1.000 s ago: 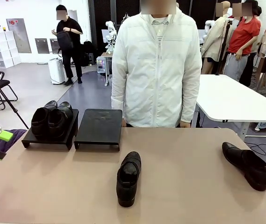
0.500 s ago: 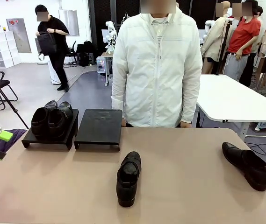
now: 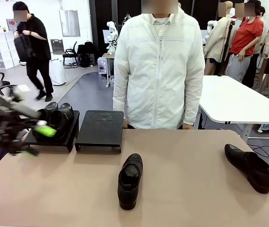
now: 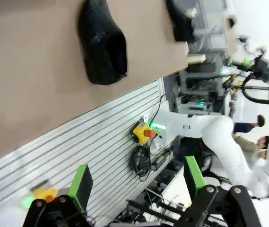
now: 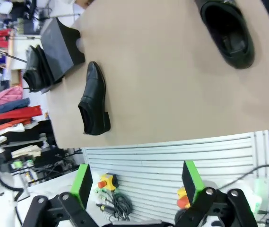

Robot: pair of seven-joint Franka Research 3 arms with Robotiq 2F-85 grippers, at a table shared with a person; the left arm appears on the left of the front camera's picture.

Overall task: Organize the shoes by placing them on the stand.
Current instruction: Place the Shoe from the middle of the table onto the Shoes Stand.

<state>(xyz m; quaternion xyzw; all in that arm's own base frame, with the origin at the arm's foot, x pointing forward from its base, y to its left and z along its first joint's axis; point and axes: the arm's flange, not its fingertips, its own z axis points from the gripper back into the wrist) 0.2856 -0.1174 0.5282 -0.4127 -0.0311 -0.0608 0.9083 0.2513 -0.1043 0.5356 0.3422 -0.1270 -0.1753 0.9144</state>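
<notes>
Four shoes (image 3: 129, 180) are in sight. Two sit together on the left tray of the stand (image 3: 99, 128) at upper left, one lies mid-counter (image 3: 186, 156), and one lies at far right. None has shifted. The stand's two trays sit side by side. The left claw (image 3: 37, 142) has swung in from the left edge, blurred, before the loaded tray — its wrist view shows the pads wide apart, gripping nothing. The right wrist view gives the right claw (image 5: 136, 182) — likewise spread and empty.
</notes>
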